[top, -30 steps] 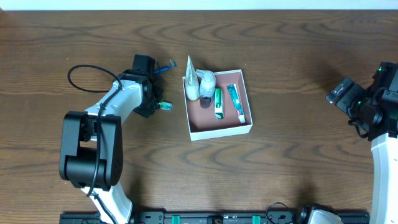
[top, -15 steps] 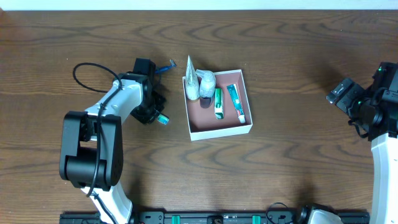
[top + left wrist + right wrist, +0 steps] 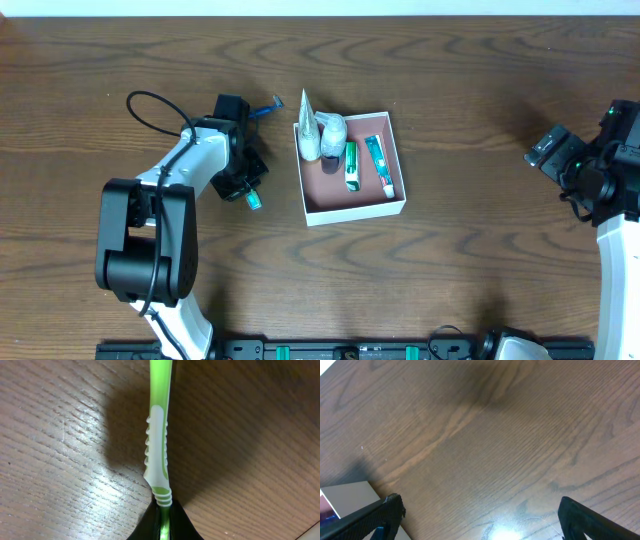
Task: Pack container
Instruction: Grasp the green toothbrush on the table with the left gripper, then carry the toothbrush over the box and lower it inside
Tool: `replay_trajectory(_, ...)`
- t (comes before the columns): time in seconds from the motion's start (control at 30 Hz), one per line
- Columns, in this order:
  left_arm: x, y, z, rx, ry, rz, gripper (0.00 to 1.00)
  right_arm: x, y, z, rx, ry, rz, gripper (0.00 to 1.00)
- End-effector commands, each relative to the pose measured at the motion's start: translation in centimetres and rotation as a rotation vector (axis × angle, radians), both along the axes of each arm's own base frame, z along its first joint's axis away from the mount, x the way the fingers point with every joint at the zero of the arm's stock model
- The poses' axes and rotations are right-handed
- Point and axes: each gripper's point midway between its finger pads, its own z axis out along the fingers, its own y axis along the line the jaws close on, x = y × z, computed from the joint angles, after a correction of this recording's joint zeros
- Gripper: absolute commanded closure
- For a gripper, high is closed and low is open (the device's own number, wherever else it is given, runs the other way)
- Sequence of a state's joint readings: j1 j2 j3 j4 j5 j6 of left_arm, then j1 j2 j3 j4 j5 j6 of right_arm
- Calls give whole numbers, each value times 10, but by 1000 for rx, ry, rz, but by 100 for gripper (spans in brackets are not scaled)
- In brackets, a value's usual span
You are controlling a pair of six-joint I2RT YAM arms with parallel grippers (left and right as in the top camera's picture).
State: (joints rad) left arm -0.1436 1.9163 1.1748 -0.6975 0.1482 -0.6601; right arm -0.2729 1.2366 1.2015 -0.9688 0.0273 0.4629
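Note:
The container (image 3: 399, 163) is a shallow white-walled box with a reddish-brown floor at the table's middle; its corner shows in the right wrist view (image 3: 350, 495). It holds two green-and-white tubes (image 3: 378, 164), a clear bottle and a pale, pointed tube. My left gripper (image 3: 250, 190) is just left of the container, shut on a green and white toothbrush (image 3: 159, 435) held above the wood; its end shows in the overhead view (image 3: 254, 201). My right gripper (image 3: 480, 525) is open and empty at the far right (image 3: 560, 160).
A small blue item (image 3: 264, 109) lies on the wood behind the left gripper. The left arm's black cable (image 3: 150, 105) loops over the table to the left. The wooden table's far edge (image 3: 320, 14) runs along the top.
My left gripper has turned and moved toward the front with the toothbrush; its end went from beside the container's left wall to lower down. The right arm has not moved.

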Motion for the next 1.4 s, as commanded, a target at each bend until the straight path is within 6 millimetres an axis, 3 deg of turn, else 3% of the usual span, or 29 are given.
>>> replay_trajectory(0.0, -6, 2, 3, 5, -1, -73, 94, 0, -4, 6, -20, -12, -6, 1)
replay_trajectory(0.17, 6, 0, 55, -5, -139, -151, 94, 0, -4, 6, -20, -12, -6, 1)
replay_trajectory(0.3, 8, 0, 112, -6, -288, -200, 94, 0, -4, 6, -20, -12, -6, 1)
replay_trajectory(0.47, -5, -7, 190, -47, -512, -227, 94, 0, -4, 6, -20, -12, -6, 1)
replay_trajectory(0.67, -39, -52, 266, -204, -753, -359, 94, 0, -4, 6, -20, -12, -7, 1)
replay_trajectory(0.8, -59, -93, 297, -286, -868, -487, 94, 0, -4, 6, -20, -12, -6, 1)
replay_trajectory(0.93, -67, -134, 308, -350, -914, -573, 94, 0, -4, 6, -20, -12, -6, 1)
replay_trajectory(1.07, -61, -173, 298, -387, -905, -618, 94, 0, -4, 6, -20, -12, -6, 1)
replay_trajectory(1.2, -53, -210, 269, -416, -835, -645, 94, 0, -4, 6, -20, -12, -6, 1)
replay_trajectory(1.37, -41, -238, 221, -409, -730, -649, 94, 0, -4, 6, -20, -12, -6, 1)
